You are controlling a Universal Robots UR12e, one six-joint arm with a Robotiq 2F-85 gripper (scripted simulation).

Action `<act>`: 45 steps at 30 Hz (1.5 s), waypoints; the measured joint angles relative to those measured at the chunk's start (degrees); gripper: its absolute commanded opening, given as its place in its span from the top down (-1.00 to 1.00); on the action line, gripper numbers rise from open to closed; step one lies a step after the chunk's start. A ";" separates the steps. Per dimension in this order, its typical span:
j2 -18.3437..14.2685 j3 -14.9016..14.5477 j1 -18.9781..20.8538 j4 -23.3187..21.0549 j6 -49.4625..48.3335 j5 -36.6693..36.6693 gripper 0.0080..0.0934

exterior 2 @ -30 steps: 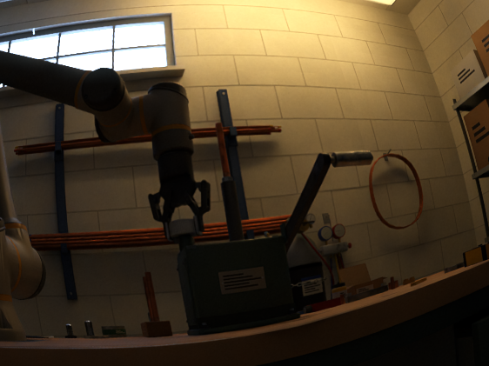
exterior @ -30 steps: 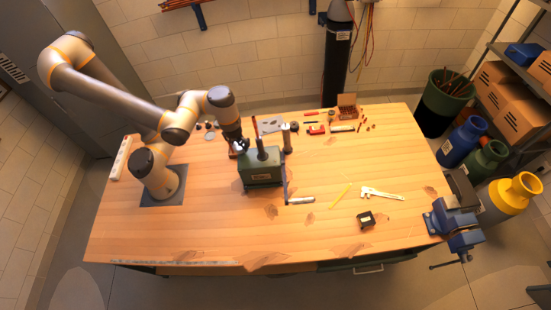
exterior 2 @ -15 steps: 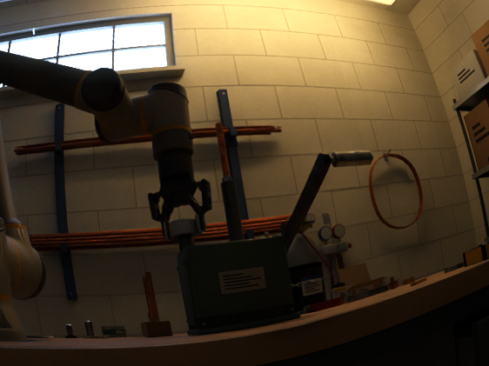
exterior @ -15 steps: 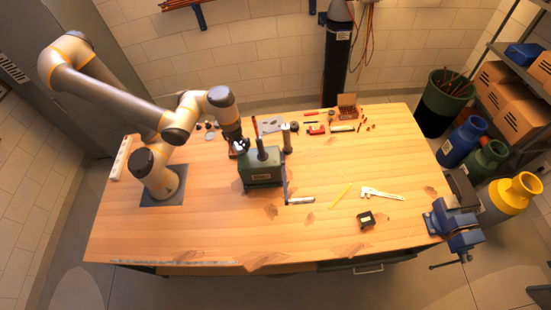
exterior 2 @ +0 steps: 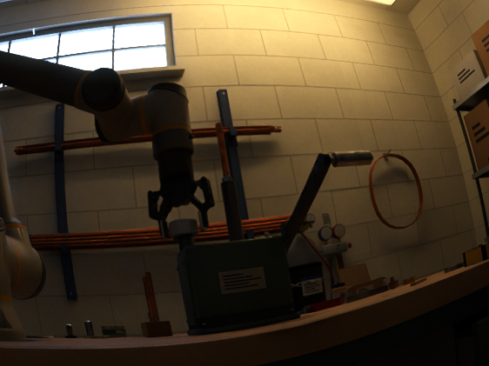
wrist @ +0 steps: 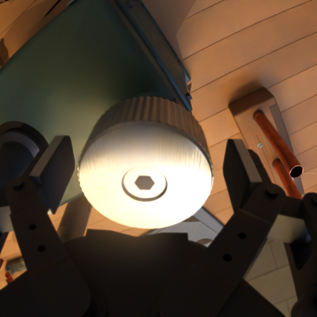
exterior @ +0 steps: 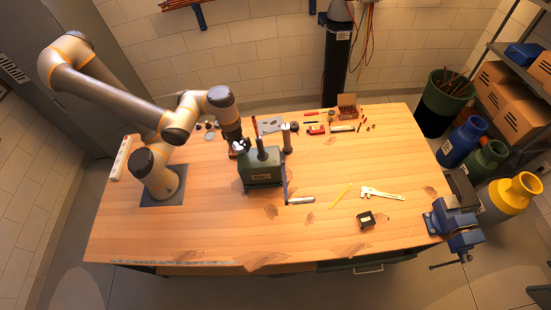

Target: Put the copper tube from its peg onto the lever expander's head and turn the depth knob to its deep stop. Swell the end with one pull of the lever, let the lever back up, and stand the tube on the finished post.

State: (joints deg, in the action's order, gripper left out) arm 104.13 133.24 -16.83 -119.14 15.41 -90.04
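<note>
The copper tube (exterior: pixel 255 127) stands on the expander's head (exterior: pixel 261 148), its lower end hidden by the dark head in the second side camera (exterior 2: pixel 222 155). The ribbed metal depth knob (wrist: pixel 146 164) sits at the left top corner of the green lever expander (exterior: pixel 260 167), and my open gripper (wrist: pixel 146 161) hangs just above it with a finger on either side, holding nothing (exterior 2: pixel 182 218). The lever (exterior 2: pixel 313 187) stands raised, its metal grip (exterior 2: pixel 350 158) up at the right. The finished post (exterior: pixel 286 138) stands just behind the expander.
A small wooden block with copper pegs (wrist: pixel 267 133) stands on the bench left of the expander (exterior 2: pixel 153 309). A yellow pencil (exterior: pixel 340 195), a caliper (exterior: pixel 381 193) and a tape measure (exterior: pixel 365 219) lie further right, and a blue vise (exterior: pixel 452 221) sits at the bench's edge.
</note>
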 measured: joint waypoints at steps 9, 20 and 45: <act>0.40 -0.46 0.00 0.91 0.00 0.00 -0.87; 2.23 -2.94 0.00 5.14 0.00 0.00 -0.87; 4.28 -6.73 0.00 11.10 0.00 0.00 -0.87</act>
State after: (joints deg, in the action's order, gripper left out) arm 108.41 126.52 -16.83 -108.04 15.41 -90.04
